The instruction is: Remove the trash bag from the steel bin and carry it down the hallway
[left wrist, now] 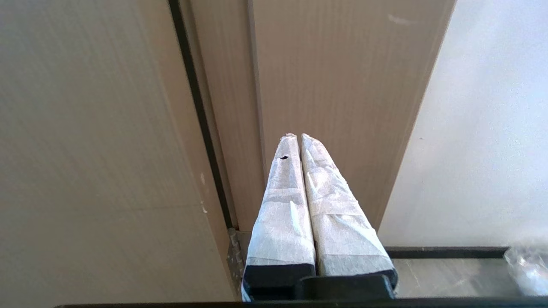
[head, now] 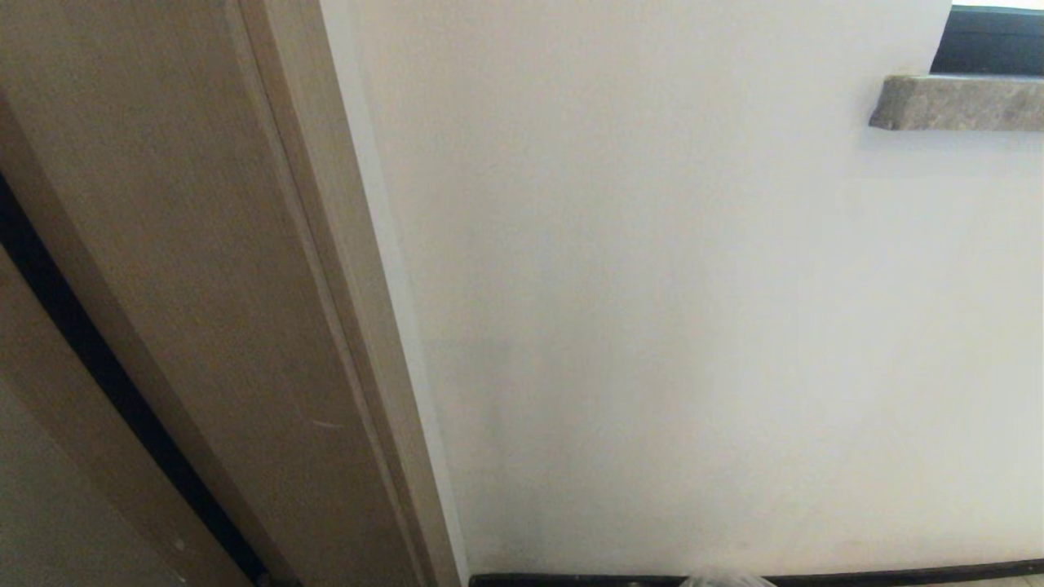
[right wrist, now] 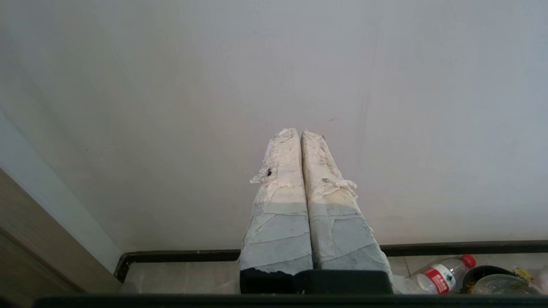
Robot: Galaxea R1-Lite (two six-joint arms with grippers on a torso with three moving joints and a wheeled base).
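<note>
1. A white wall (head: 693, 310) fills most of the head view, with a black baseboard (head: 897, 575) running along its foot.
2. To the left of the wall stands a tan wooden door frame (head: 212, 285), and a dark gap separates the frame from the door leaf (left wrist: 85, 149).
3. High on the wall, towards its right end, a grey stone sill (head: 962, 103) juts out under a dark window frame (head: 991, 41).
4. The left gripper (left wrist: 298, 136) points at the door frame just beside the wall; its white-wrapped fingers (left wrist: 282, 192) are pressed together, closed on nothing.
5. The right gripper (right wrist: 299, 131) faces the bare wall; its frayed, tape-wrapped fingers (right wrist: 329, 205) are likewise closed together and empty.
6. A bit of crinkled clear plastic, apparently the trash bag (left wrist: 528, 269), lies low at the foot of the wall, by the baseboard; only its edge shows, and the steel bin itself cannot be made out.
7. Also at the foot of the wall, on the beige floor tiles (right wrist: 184, 276), lies a clear bottle with a red cap and red label (right wrist: 441, 276), on its side.
8. Just beyond the bottle sit a dark round container (right wrist: 486, 273) and a clear lidded bowl (right wrist: 503, 284), close together.
</note>
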